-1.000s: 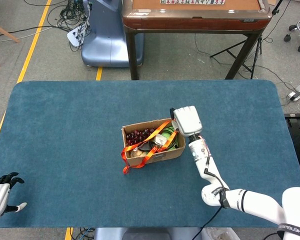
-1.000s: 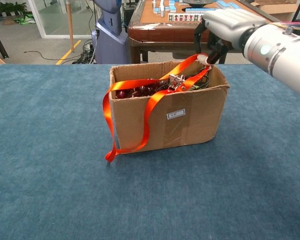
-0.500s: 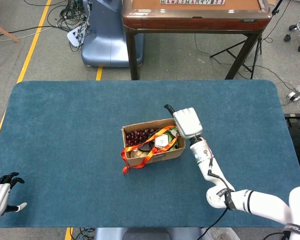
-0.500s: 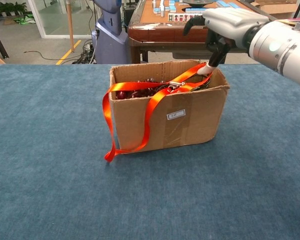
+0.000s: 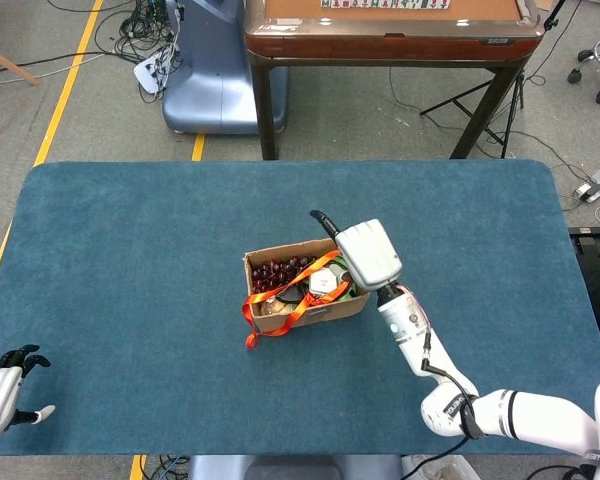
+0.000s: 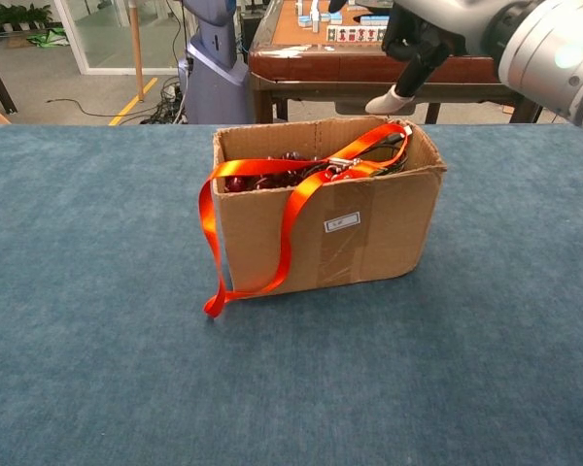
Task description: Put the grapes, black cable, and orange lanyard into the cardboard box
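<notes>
The cardboard box (image 5: 332, 305) (image 6: 369, 228) stands mid-table. Dark red grapes (image 5: 276, 270) (image 6: 245, 181) lie in its left end. The orange lanyard (image 5: 298, 296) (image 6: 284, 218) lies across the top of the box, with its metal clip (image 6: 338, 165) inside. One loop of it hangs over the front wall down to the table. Something black, probably the cable (image 6: 393, 153), shows at the box's right end. My right hand (image 5: 366, 254) (image 6: 437, 29) hovers above the right end of the box and holds nothing. My left hand (image 5: 0, 388) hovers over the table's near left corner, fingers spread.
The blue table (image 5: 130, 250) carries only the box. Behind it stand a wooden mahjong table (image 5: 390, 30) (image 6: 316, 49) and a blue-grey machine base (image 5: 205, 70). Cables lie on the floor at the back left.
My right hand has let go of the lanyard's end and risen above the box, drifting left. The strap has settled onto the box's right rim. The left hand is still.
</notes>
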Available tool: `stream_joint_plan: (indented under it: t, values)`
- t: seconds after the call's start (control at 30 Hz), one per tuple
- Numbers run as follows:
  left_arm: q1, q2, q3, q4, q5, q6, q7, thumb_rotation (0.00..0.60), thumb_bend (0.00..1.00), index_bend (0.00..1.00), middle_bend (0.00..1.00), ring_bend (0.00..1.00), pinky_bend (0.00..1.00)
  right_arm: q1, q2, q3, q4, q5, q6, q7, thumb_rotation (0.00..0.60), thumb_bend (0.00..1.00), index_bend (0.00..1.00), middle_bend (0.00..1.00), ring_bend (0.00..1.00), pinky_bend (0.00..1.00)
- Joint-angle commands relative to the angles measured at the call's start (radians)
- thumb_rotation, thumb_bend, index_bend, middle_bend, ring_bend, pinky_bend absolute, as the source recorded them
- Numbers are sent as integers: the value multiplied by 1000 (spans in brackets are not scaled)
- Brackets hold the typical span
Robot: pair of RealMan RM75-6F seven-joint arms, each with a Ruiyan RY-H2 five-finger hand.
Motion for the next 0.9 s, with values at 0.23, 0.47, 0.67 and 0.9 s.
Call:
stream_joint_plan:
  t: [0.23,0.47,0.67,0.9]
  values:
    - [0,-1,0,0,1,2,2,600,9,340,174,159,362,-3,31,-143,-33,-335,52,14,600,0,229,953,944,1000]
    - [1,0,1,-2,5,5,1,600,9,340,174,159,362,17,35,-229,-15,-506,14,-66,600,0,281,953,944,1000]
    - [1,1,1,-2,5,6,-3,600,9,340,174,159,362,39,29,-264,0,-564,-68,-172,600,0,298,953,945,1000]
    - [2,1,2,-1,7,6,-5,600,8,340,174,159,363,54,-13,-267,37,-561,-148,-273,600,0,312,958,948,1000]
